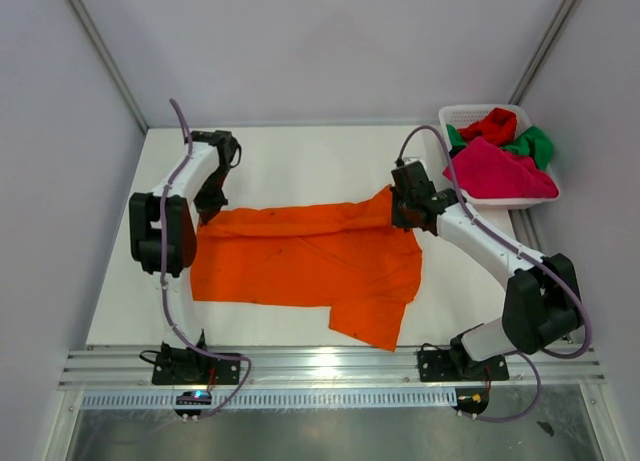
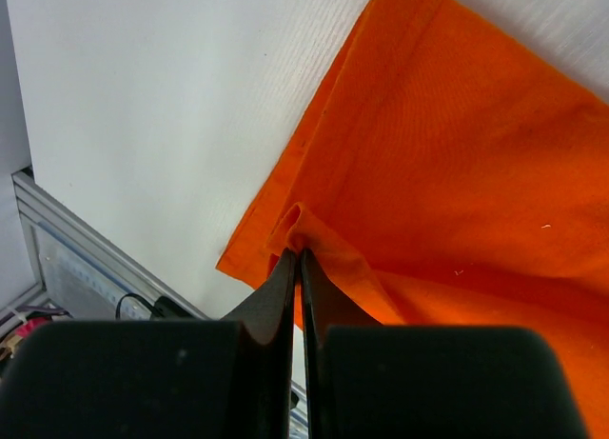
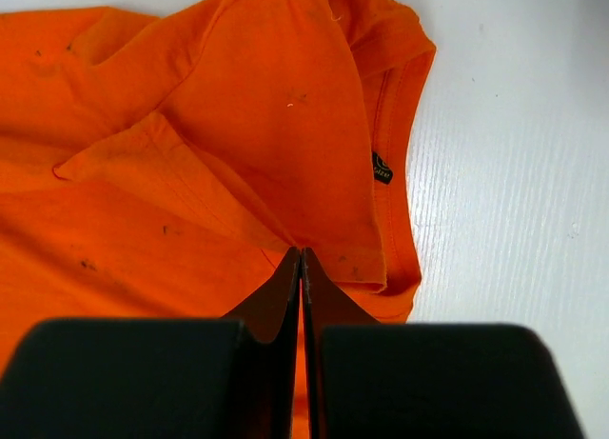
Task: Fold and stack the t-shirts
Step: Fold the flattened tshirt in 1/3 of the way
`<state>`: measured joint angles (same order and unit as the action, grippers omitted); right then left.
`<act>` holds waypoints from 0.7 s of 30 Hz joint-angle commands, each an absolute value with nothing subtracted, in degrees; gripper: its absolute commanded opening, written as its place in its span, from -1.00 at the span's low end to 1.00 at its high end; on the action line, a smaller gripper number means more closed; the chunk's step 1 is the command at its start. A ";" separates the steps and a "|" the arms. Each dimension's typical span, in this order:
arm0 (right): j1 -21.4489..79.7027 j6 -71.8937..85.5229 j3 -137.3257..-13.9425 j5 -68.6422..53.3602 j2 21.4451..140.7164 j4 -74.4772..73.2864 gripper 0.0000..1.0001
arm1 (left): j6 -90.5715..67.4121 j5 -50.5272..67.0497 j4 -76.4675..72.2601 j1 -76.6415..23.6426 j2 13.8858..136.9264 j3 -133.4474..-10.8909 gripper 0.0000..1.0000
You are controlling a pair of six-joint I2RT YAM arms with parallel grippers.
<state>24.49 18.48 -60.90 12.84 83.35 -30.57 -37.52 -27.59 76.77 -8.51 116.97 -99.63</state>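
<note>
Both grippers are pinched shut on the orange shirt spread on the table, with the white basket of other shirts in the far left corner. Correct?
Not quite. The top view shows the white basket in the far right corner. The left gripper and right gripper are indeed pinched shut on the orange shirt.

The left arm [image 1: 165, 236] and right arm [image 1: 490, 246] are built alike, with white tube links set between chunky black joint housings. A lilac cable [image 1: 183, 126] loops along each arm down to a black base plate [image 1: 185, 364]. The left fingers [image 2: 276, 310] and right fingers [image 3: 278, 301] are glossy black blades that taper to thin tips and spring from matte black blocks.
</note>
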 commanded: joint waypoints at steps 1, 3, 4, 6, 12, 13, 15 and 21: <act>25.14 20.13 -60.56 13.27 80.60 -30.50 -0.94 | -38.23 -28.30 82.09 -8.53 113.99 -99.49 -1.00; 25.22 20.21 -60.56 13.27 80.42 -30.76 -0.94 | -38.14 -28.65 82.44 -8.53 113.91 -99.41 -1.00; 25.22 20.30 -60.82 13.45 80.42 -30.94 -0.94 | -38.06 -28.74 82.44 -8.61 113.73 -99.32 -1.00; 25.22 20.21 -61.00 13.62 80.42 -31.20 -0.94 | -37.97 -28.92 82.70 -8.53 113.47 -98.88 -1.00; 25.31 19.95 -62.31 13.80 80.95 -31.73 -0.94 | -37.79 -28.56 82.53 -8.53 112.50 -96.42 -1.00; 25.40 19.95 -62.40 13.80 80.95 -31.73 -0.94 | -37.79 -28.48 82.53 -8.61 112.41 -96.07 -1.00; 25.57 19.95 -62.49 13.89 81.12 -31.73 -0.94 | -37.71 -28.56 82.44 -8.53 112.15 -94.93 -1.00; 25.84 20.39 -61.70 14.15 81.21 -31.64 -0.94 | -37.35 -29.00 82.18 -8.53 110.92 -92.46 -1.00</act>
